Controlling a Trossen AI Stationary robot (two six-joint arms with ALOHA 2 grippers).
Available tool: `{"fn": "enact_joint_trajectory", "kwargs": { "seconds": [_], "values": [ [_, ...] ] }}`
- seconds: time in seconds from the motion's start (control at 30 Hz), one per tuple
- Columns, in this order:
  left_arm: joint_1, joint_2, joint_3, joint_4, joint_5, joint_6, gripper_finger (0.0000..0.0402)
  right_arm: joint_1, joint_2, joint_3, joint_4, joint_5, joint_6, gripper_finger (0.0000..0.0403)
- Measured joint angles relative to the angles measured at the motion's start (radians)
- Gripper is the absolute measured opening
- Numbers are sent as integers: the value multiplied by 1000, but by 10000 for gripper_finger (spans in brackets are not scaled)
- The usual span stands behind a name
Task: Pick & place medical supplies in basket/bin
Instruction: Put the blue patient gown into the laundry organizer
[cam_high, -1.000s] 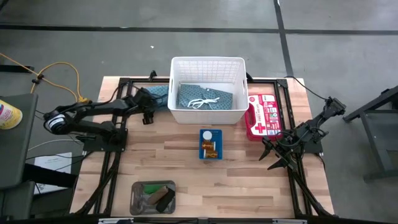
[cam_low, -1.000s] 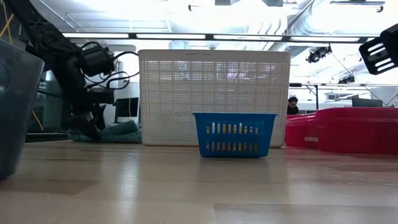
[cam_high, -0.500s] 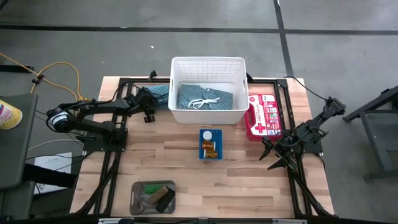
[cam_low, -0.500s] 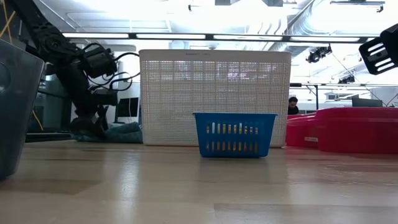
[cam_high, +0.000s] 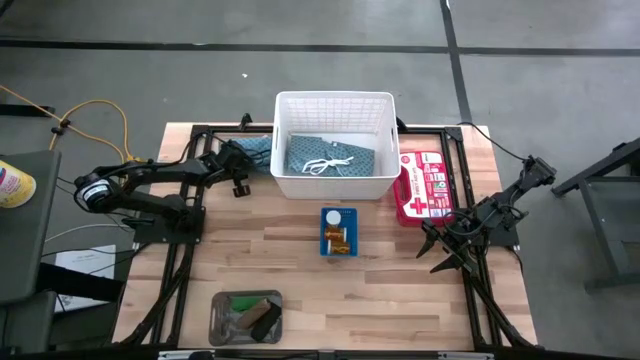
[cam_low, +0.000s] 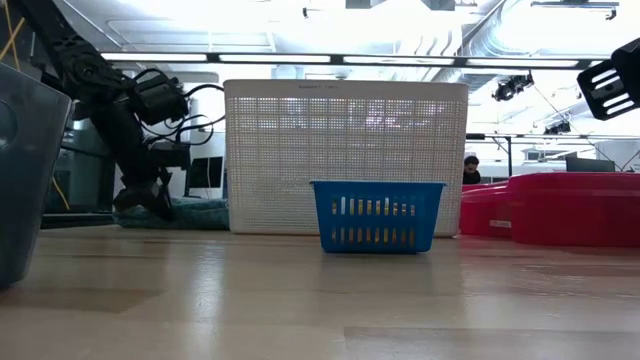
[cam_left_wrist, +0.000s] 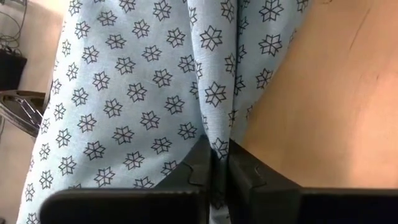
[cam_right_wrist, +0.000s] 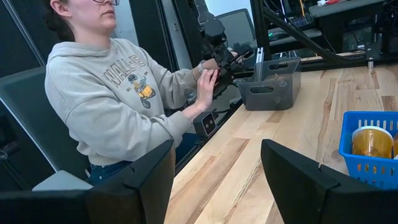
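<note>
Since a second ago the left gripper (cam_left_wrist: 219, 163) has gone from wide open to pinched tight on a fold of the teal-blue patterned cloth (cam_left_wrist: 143, 93) that lies on the table (cam_high: 300, 280) just left of the white basket (cam_high: 335, 105) — the arm itself shifted only slightly. A second patterned cloth (cam_high: 330, 157) with white strings lies inside the basket. The right gripper (cam_high: 440, 252) hangs unchanged at the table's right side, its fingers spread and holding nothing. Nothing else has moved — the small blue basket (cam_high: 338, 231), red first-aid kit (cam_high: 424, 187) and grey tray (cam_high: 245, 316) stay put.
</note>
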Motion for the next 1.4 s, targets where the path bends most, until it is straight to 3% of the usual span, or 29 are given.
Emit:
{"fn": "enact_joint_trajectory", "kwargs": {
  "seconds": [0.33,0.63,0.93,1.4],
  "values": [
    [0,-97,-3,-19,-4,-28,10,0,0,0,0,0,0,226],
    [1,-372,-3,-4,-190,-107,9,0,0,0,0,0,0,226],
    [0,-614,-1,1,-276,-184,8,0,0,0,0,0,0,226],
    [-1,-669,1,54,-284,-205,8,0,0,0,0,0,0,226]
  ]
}}
